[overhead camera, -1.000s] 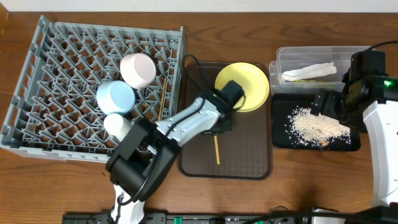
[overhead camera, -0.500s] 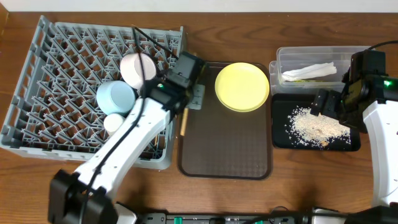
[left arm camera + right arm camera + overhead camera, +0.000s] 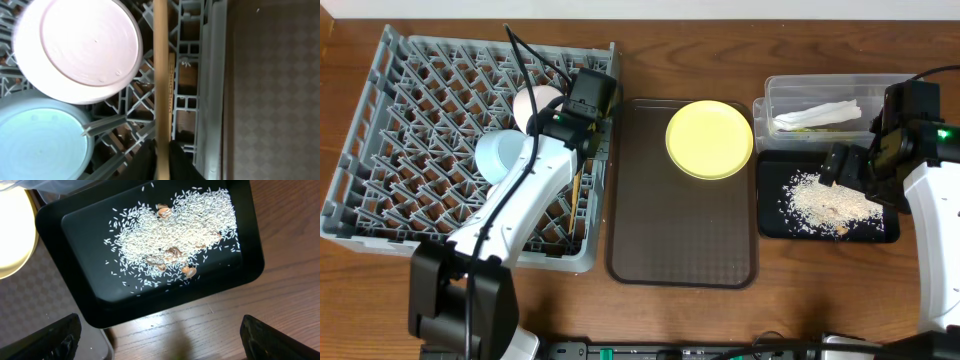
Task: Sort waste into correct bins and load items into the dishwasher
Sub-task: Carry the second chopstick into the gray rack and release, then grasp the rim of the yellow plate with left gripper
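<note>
Risk first. Your left gripper point(image 3: 161, 167) is clamped on one chopstick point(image 3: 160, 60), which runs lengthwise over the rack point(image 3: 380, 150) just inside the rim next to the brown tray point(image 3: 685, 240). The lattice below it has open gaps. If you release with the stick lined up over a gap, it could drop through the base. If you release too far toward the rim, it could roll out onto the brown tray. The white bowl point(image 3: 77, 47) sits just beside the stick and the blue bowl point(image 3: 35, 145) is close below it, so a sideways correction could knock either one.

A second chopstick point(image 3: 171, 90) appears to lie on the lattice against the held one. The wrist view is too close to confirm that it is resting there.

Pose. The left arm reaches diagonally from the near edge across the rack, with the wrist angled down at the far right part. The right gripper point(image 3: 170, 345) hangs over the black tray point(image 3: 80, 275) and its scraps point(image 3: 170, 240), fingers wide apart and holding nothing.

The plate point(image 3: 709, 138) is on the brown tray, not yet loaded.
</note>
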You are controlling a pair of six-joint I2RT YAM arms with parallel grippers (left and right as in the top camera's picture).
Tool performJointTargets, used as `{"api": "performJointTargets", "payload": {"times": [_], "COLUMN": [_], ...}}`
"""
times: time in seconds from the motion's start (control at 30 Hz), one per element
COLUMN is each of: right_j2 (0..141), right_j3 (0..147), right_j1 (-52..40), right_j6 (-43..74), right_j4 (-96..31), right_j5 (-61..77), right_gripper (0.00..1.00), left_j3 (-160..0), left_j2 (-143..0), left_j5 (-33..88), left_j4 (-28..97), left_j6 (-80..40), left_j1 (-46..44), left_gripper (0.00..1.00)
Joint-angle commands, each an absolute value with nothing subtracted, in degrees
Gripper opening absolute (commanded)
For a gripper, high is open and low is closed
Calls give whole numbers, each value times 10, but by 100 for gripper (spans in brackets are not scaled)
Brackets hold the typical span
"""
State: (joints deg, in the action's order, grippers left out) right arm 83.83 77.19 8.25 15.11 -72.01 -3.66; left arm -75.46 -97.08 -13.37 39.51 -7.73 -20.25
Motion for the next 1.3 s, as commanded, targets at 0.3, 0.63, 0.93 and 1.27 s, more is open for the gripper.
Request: {"api": "performJointTargets", "payload": {"times": [0.3, 0.63, 0.93, 1.27], "right_j2": [829, 829, 829, 829], "right_j3": [782, 782, 782, 782], "right_j1": [86, 86, 86, 86], "right_j6": [161, 161, 161, 161], "right_j4": [-720, -720, -720, -720], "right_j5": [-40, -40, -40, -40], "right_gripper": [99, 99, 99, 99], "left_j3": [-762, -762, -762, -762], "left_j2": [-972, -1012, -1129, -1191], "left_j5": [136, 158, 158, 158], "left_j4": [385, 258, 149, 195], "left_j6": [-42, 188, 227, 226], "left_j1": [-216, -342, -408, -412], "left_gripper": [61, 62, 64, 47]}}
